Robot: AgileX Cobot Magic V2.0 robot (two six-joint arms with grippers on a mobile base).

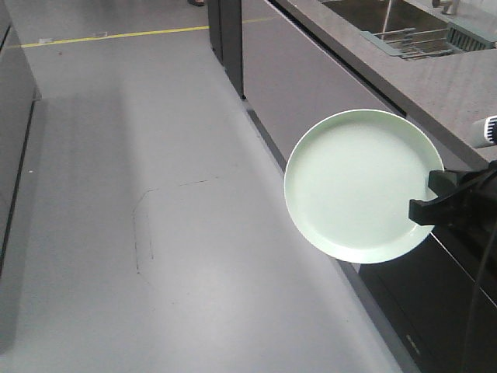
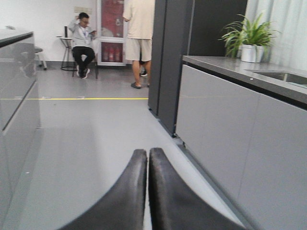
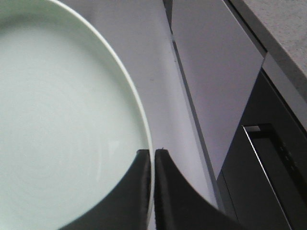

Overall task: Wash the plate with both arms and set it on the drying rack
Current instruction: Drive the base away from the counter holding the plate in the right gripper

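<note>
Early stage: right gripper (image 1: 425,203) pinching the plate (image 1: 356,183) by its rim above the floor (image 1: 155,155), left gripper (image 2: 147,151) closed and empty; washing and the drying rack (image 1: 413,40) lie ahead.

**Open aisle, cabinets on the right**

The grey floor (image 1: 155,155) lies bare between grey cabinet fronts (image 1: 311,78), right, and a grey unit (image 1: 12,132), left. The round mint-green plate (image 1: 357,183) juts over the aisle; a standing person (image 2: 139,28) occupies its far end.
</note>
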